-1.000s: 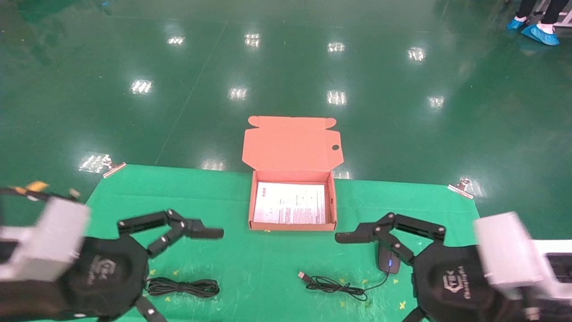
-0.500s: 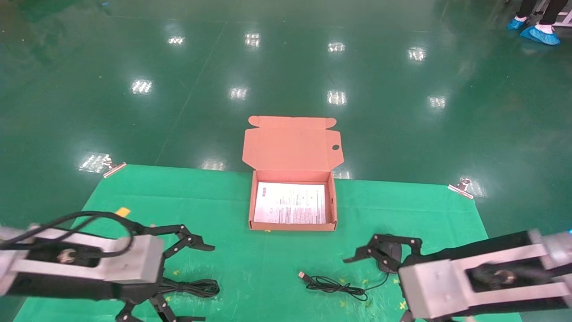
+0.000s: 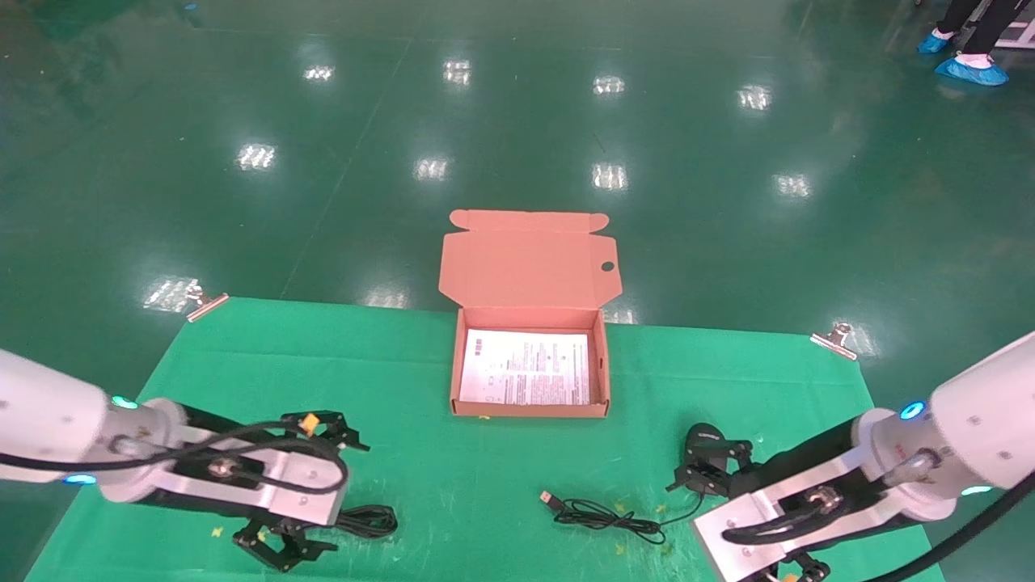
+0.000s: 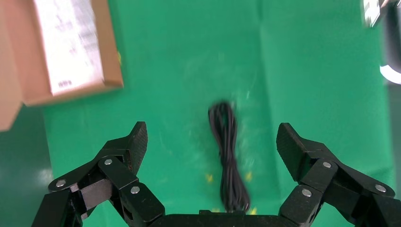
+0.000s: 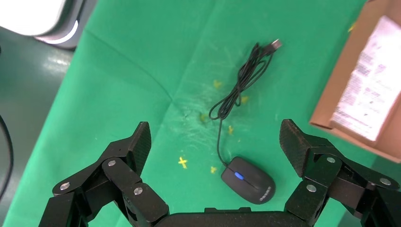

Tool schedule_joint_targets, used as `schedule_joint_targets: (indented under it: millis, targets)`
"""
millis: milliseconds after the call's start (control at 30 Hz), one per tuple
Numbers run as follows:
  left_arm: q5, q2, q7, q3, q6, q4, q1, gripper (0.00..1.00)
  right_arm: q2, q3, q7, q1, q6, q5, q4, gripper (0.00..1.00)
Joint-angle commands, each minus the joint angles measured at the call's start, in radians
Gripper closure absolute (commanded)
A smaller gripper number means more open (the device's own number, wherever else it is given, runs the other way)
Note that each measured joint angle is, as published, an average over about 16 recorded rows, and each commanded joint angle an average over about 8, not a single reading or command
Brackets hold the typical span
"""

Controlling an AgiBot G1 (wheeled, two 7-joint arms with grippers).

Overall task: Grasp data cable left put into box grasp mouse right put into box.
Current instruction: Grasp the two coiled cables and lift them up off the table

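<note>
I hold the left gripper (image 4: 212, 142) spread wide directly above the data cable (image 4: 228, 158) and the right gripper (image 5: 215, 142) equally agape over the mouse (image 5: 248, 180), both lying on the cloth short of the empty-handed reach to the box (image 3: 530, 408); descent and closing look next.

Looped black data cable (image 3: 368, 520) left, black mouse (image 3: 705, 440) right, open orange-brown box (image 3: 530, 410) between

Data cable (image 3: 365, 520) left; mouse (image 3: 702, 440) right (box (image 3: 530, 411) behind)
</note>
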Motion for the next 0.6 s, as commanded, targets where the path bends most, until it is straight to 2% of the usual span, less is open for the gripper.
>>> schedule_joint_targets:
  millis: [33, 333, 600]
  targets:
    - [0.059, 0.018, 0.000, 0.023, -0.015, -0.001, 0.000, 0.00, -0.014, -0.023, 0.003, -0.005, 0.015, -0.040, 0.000, 0.00]
    - [0.200, 0.083, -0.046, 0.075, -0.072, 0.071, 0.023, 0.00, -0.039, -0.046, 0.014, -0.081, 0.144, -0.137, -0.042, 0.00]
    - [0.219, 0.150, -0.063, 0.078, -0.119, 0.287, 0.021, 0.00, -0.070, -0.052, -0.001, -0.140, 0.237, -0.162, -0.145, 0.00]
